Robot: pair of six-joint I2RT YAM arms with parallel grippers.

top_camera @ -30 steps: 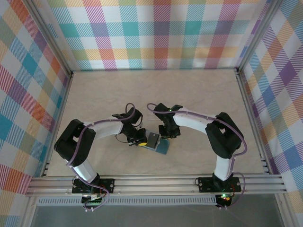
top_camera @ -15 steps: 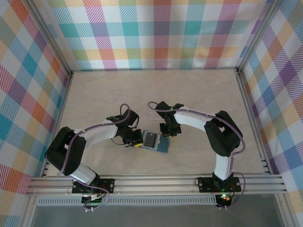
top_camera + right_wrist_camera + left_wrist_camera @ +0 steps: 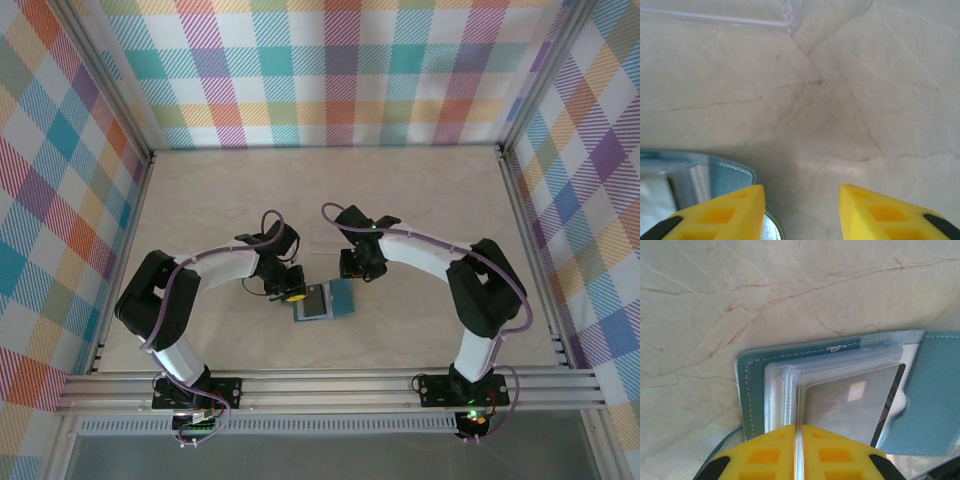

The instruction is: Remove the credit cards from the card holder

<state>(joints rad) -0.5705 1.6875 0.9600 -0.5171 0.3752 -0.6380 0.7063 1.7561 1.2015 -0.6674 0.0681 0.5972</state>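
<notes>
Near the middle of the tabletop's [image 3: 420,190] near edge, your card holder [image 3: 323,301] lies opened flat, teal cover down. Your left fingers [image 3: 797,429] are pressed together on the edge of its clear sleeves [image 3: 785,390]. I judge this pins the holder so it won't slide when a card is drawn. Your right fingers [image 3: 800,192] stand apart with nothing between them, just beyond the holder's far side, likely lining up for a pull.

From above you see both sets of fingers close to the holder, but not the grip itself. The left wrist view supplies that, plus a credit card [image 3: 850,402] with a dark band inside the front sleeve. The right wrist view adds a corner of the holder beside its left finger. It also shows a clear flat edge [image 3: 740,20] farther off, which I cannot identify.
</notes>
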